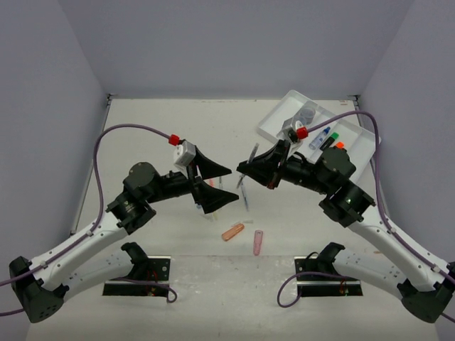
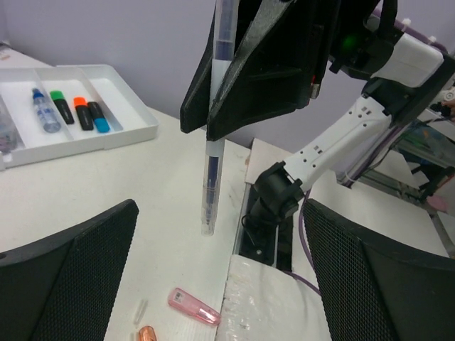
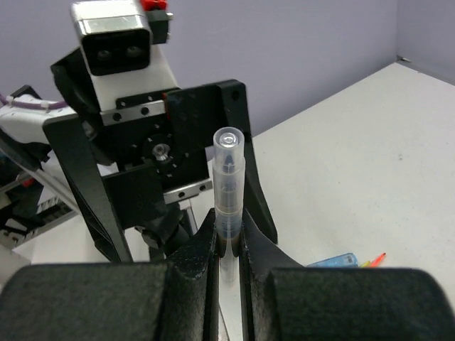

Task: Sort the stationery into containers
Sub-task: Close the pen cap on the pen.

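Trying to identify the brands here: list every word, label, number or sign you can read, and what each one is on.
No text can be read in any view.
On the clear pen: no print can be made out.
On the highlighters in the white tray: any labels are too small to read.
On the pink capsule piece: no print shows.

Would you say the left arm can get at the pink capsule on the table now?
Probably yes: the left gripper is open and empty, the pen is clamped in the right gripper, and the pink capsule lies uncovered nearby.
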Controlling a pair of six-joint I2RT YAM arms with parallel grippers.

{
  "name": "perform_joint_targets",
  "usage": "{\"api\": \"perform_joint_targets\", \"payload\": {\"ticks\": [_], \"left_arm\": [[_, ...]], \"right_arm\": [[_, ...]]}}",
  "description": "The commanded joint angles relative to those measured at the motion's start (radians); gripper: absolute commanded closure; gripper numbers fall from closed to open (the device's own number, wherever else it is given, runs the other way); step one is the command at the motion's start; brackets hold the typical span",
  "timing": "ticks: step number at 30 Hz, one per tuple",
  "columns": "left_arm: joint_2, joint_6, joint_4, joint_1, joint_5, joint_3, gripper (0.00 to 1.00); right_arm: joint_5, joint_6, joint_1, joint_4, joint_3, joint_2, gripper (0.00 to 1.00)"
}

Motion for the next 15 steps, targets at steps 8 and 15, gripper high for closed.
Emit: {"api": "perform_joint_targets", "payload": {"ticks": [8, 15], "left_arm": [[-0.110, 0.086, -0.290, -0.004, -0.308, 0.182, 0.05], [-0.064, 0.065, -0.305, -0.003, -0.372, 0.291, 0.06]], "right_arm": [[0.076, 0.048, -0.009, -0.078, 0.049, -0.072, 1.00], [-0.086, -0.053, -0.007, -0.176, 0.092, -0.016, 1.00]]}}
